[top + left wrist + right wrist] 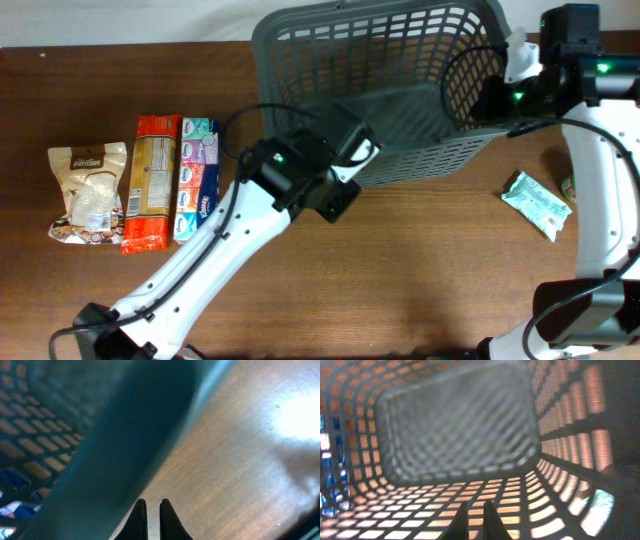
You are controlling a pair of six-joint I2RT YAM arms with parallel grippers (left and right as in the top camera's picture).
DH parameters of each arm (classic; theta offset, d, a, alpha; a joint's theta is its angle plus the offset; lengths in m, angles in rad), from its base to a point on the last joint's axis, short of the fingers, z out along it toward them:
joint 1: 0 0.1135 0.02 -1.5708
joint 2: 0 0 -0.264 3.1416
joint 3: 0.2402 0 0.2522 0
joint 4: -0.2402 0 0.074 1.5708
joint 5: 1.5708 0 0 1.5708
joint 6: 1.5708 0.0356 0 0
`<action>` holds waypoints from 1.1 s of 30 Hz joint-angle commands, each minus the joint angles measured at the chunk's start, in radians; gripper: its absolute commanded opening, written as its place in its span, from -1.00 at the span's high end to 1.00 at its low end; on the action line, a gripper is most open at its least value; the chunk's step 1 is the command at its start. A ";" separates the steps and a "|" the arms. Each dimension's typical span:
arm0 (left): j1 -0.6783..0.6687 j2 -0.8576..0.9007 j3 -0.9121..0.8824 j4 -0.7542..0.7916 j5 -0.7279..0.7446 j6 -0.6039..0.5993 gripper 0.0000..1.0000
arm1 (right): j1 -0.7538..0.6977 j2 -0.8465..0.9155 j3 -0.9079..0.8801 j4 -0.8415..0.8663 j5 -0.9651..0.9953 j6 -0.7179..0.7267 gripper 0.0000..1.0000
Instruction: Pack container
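Basket (300, 70): dark grey, lattice-sided, seemingly tilted on the desk (430, 270). Left gripper (153, 510): fingers drawn narrow with nothing between them; the basket's thick rim is just ahead and to its left. Right gripper (475, 512): fingers likewise nearly together and empty, reaching inside the basket with lattice walls around it. Snack bag (88, 192), red packet (152, 180), tissue pack (196, 178): side by side, well apart from the left gripper. Green pouch (537, 203): on the desk to the right of the right gripper, outside the basket.

Print on the pale pouch (88, 190), red packet (150, 180) and tissue pack (195, 178), too small to read
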 commanded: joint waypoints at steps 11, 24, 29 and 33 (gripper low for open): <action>0.119 0.055 0.017 0.049 -0.019 0.016 0.96 | 0.091 0.005 0.007 -0.011 0.013 -0.011 0.92; 0.164 0.045 0.018 0.024 -0.008 0.015 0.96 | 0.089 -0.006 0.010 0.013 0.012 -0.027 0.92; 0.154 -0.028 0.018 -0.063 -0.007 0.015 0.74 | 0.075 -0.032 0.042 0.061 0.013 -0.030 0.92; 0.159 -0.143 0.021 -0.079 -0.027 0.015 -0.18 | 0.003 -0.043 0.118 0.071 0.013 -0.017 0.92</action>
